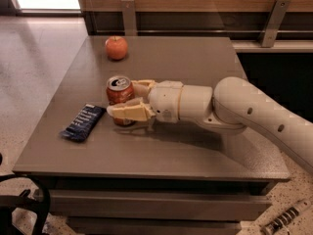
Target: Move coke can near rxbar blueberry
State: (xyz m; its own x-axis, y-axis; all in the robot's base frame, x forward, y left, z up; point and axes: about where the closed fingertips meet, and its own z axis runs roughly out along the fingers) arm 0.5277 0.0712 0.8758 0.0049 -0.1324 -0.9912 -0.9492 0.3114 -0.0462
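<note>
The gripper (123, 99) had opened around the coke can (119, 88), upright on the table (195, 58) — already near the rxbar blueberry (83, 122); seemingly only backing away was left.

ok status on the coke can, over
Gripper over table middle, open around coke can. Can upright, beside rxbar blueberry, small gap. Apple far back, not in the way.

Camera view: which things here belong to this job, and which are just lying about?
Job: coke can; rxbar blueberry to its left; gripper, fingers open around the can.
Lying about: apple, far back on the table.
</note>
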